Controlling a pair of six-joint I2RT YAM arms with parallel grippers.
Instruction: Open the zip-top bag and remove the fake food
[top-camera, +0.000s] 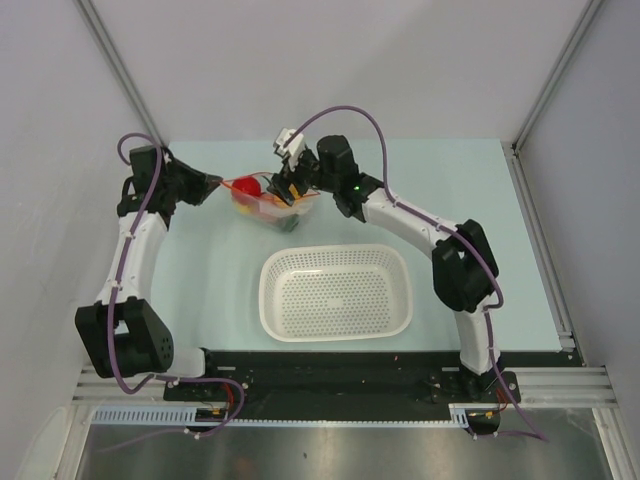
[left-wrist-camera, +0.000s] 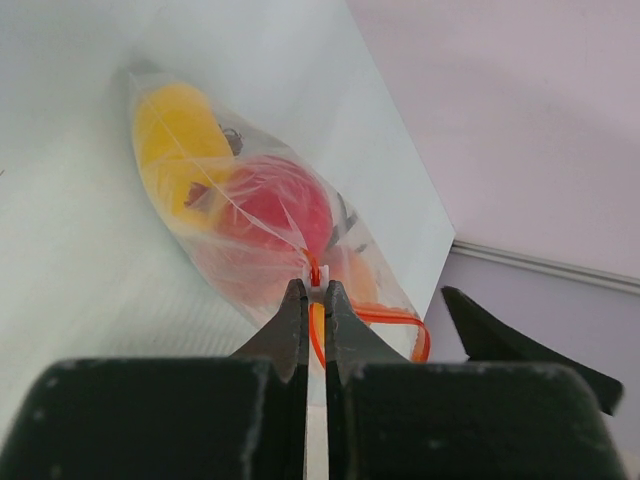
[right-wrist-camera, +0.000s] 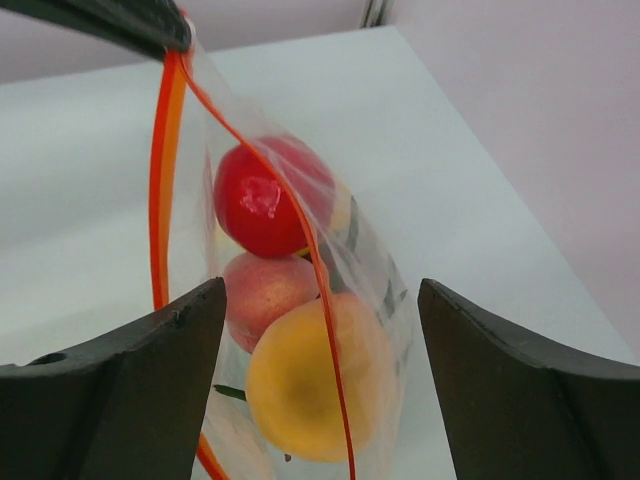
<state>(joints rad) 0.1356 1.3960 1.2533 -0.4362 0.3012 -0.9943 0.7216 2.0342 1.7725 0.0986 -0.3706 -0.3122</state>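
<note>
The clear zip-top bag (top-camera: 275, 208) hangs by its mouth from my left gripper over the pale green table behind the basket. Its red-orange zip strip (right-wrist-camera: 160, 170) is parted, so the mouth gapes. My left gripper (left-wrist-camera: 313, 288) is shut on the strip at the bag's left end (top-camera: 218, 184). My right gripper (right-wrist-camera: 322, 290) stands open over the mouth (top-camera: 288, 190), one finger (right-wrist-camera: 150, 370) on each side of the bag. Inside is the fake food: a red round fruit (right-wrist-camera: 265, 200), a pink peach (right-wrist-camera: 262, 295), an orange fruit (right-wrist-camera: 320, 390) and a yellow piece (left-wrist-camera: 180, 150).
A white perforated basket (top-camera: 336, 290) stands on the table just in front of the bag, between the two arms. Grey walls close in the table at the back and on both sides.
</note>
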